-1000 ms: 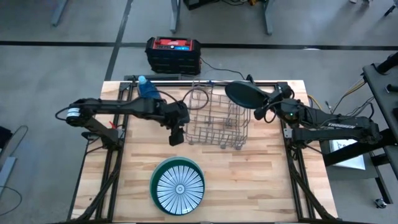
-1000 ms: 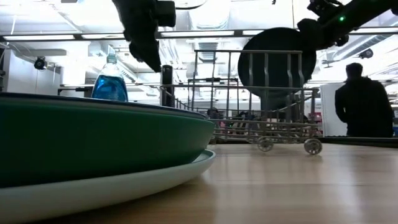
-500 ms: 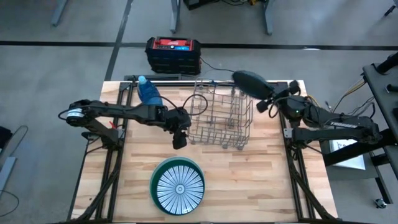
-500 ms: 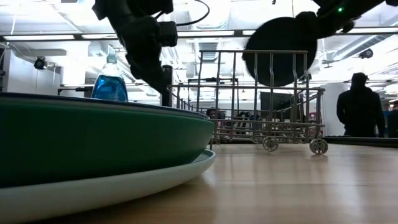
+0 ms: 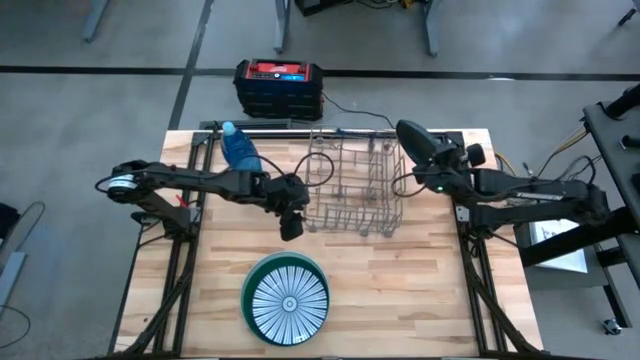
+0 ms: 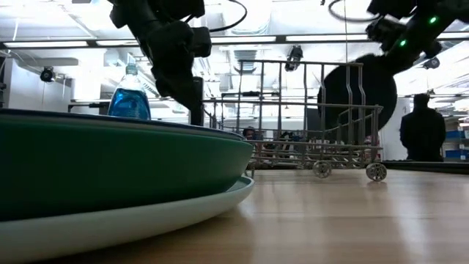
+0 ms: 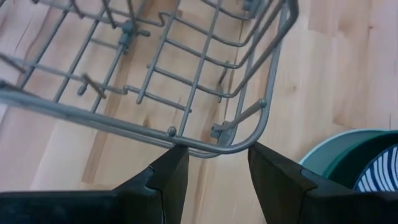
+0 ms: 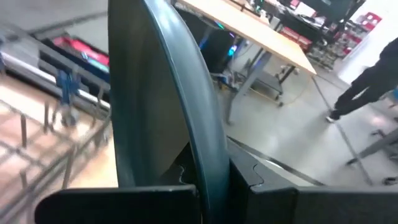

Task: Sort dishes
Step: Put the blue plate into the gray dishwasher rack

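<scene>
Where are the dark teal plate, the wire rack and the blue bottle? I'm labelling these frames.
dark teal plate [image 5: 415, 141]: high view, on its upper face, held by the right gripper.
wire rack [image 5: 352, 226]: high view, on its near rim.
blue bottle [image 6: 130, 103]: low view, on its body.

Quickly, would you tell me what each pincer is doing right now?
Left pincer: open, fingers either side of the wire rack rim.
Right pincer: shut on the dark teal plate, held on edge.

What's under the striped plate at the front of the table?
The striped plate sits in a stack on a dark green dish, with a paler plate at the bottom. Whether more lie between is hidden.
</scene>
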Robot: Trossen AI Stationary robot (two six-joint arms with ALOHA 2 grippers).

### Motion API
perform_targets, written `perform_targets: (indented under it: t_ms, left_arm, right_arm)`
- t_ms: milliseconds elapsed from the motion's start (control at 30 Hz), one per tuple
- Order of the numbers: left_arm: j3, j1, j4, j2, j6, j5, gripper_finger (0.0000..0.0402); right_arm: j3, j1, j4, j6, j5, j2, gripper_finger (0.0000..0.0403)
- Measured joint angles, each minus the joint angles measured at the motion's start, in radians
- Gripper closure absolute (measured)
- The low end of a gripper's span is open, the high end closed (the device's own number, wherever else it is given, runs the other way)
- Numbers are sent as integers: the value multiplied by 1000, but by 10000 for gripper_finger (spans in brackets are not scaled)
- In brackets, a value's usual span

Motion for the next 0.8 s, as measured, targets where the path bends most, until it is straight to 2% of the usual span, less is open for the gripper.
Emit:
perform_targets:
  t_ms: [200, 433, 700, 800]
  left_arm:
    - [0, 0, 52, 43, -2, 2, 246]
    - [1, -5, 47, 78, -27, 2, 246]
    - [1, -6, -61, 77, -63, -45, 246]
    - [1, -7, -88, 73, -67, -66, 246]
  right_arm:
    - [-1, -5, 129, -98, 19, 104, 387]
    - [17, -6, 135, -110, 4, 142, 387]
    - [34, 8, 142, -69, -164, 133, 387]
    - [34, 12, 137, -56, -167, 139, 387]
